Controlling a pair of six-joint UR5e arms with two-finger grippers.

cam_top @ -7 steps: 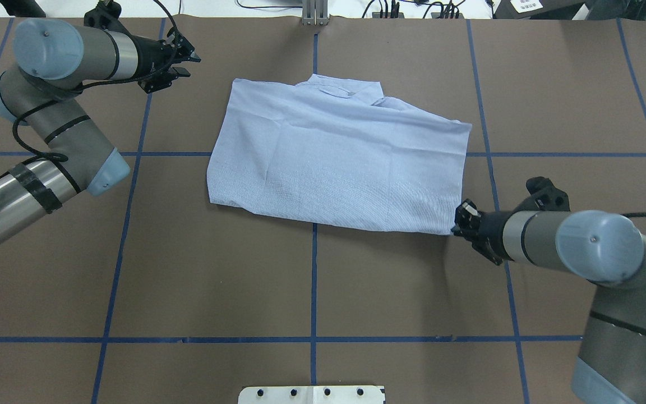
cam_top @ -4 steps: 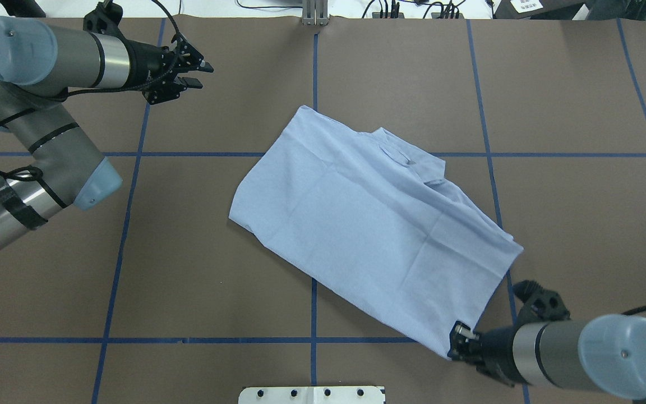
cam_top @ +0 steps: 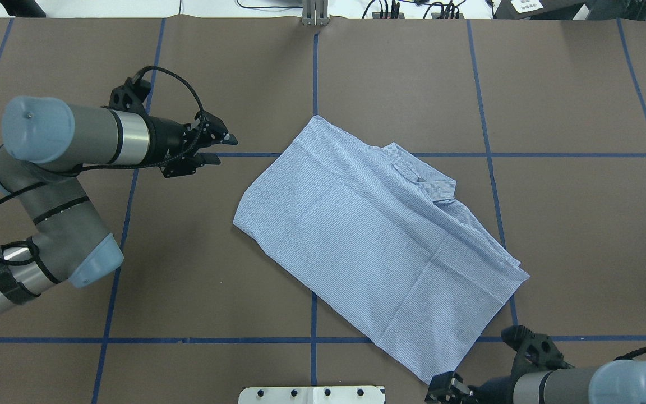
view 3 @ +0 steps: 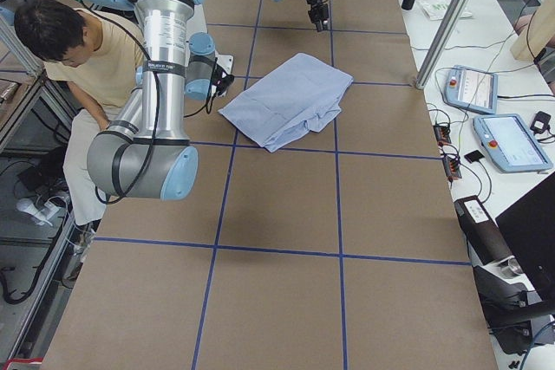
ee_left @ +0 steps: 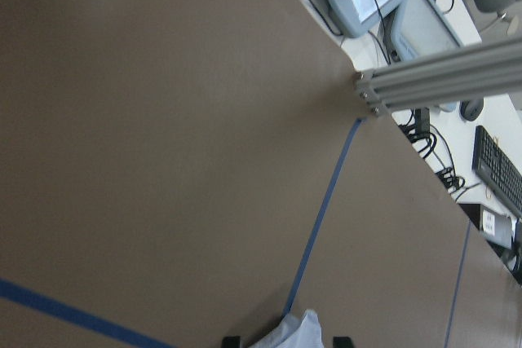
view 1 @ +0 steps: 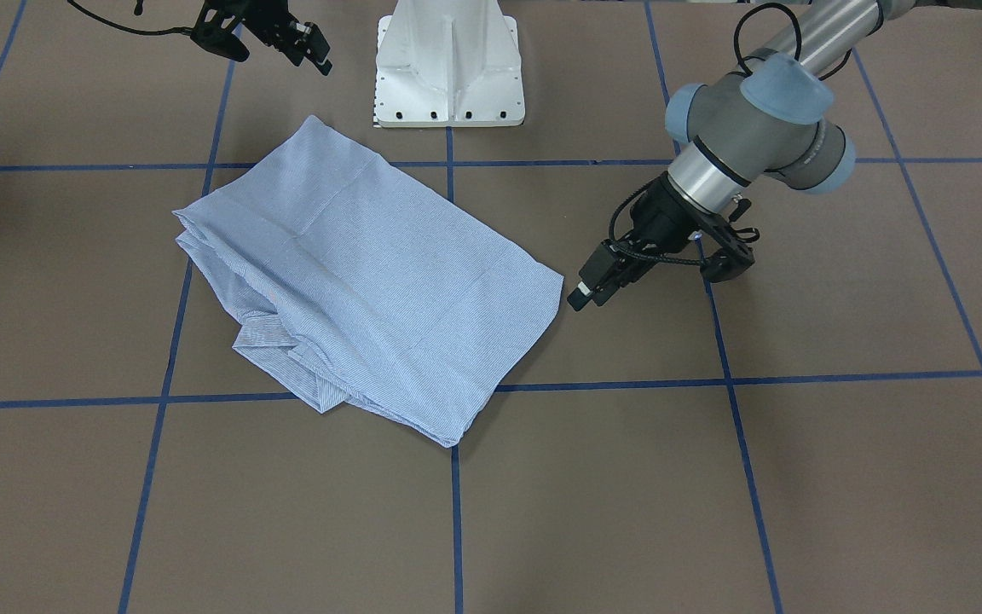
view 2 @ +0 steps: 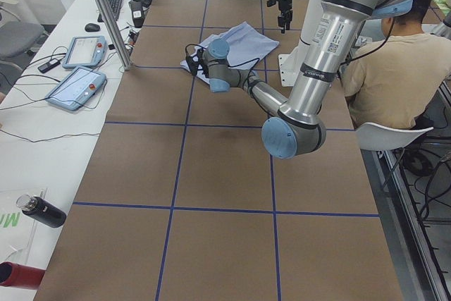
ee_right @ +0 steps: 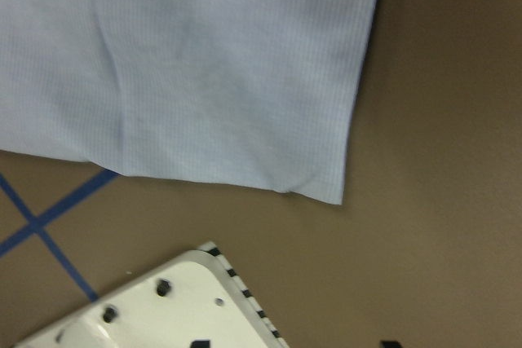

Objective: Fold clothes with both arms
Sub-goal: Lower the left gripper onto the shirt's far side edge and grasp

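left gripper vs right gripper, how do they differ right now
Place: the left gripper is mid-table off the shirt's left edge; the right gripper is at the near edge beside the white base plate. Aim: the left gripper points rightward, the right gripper leftward. Both are open, off the shirt.

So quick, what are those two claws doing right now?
Left gripper: open, empty.
Right gripper: open, not holding the shirt.
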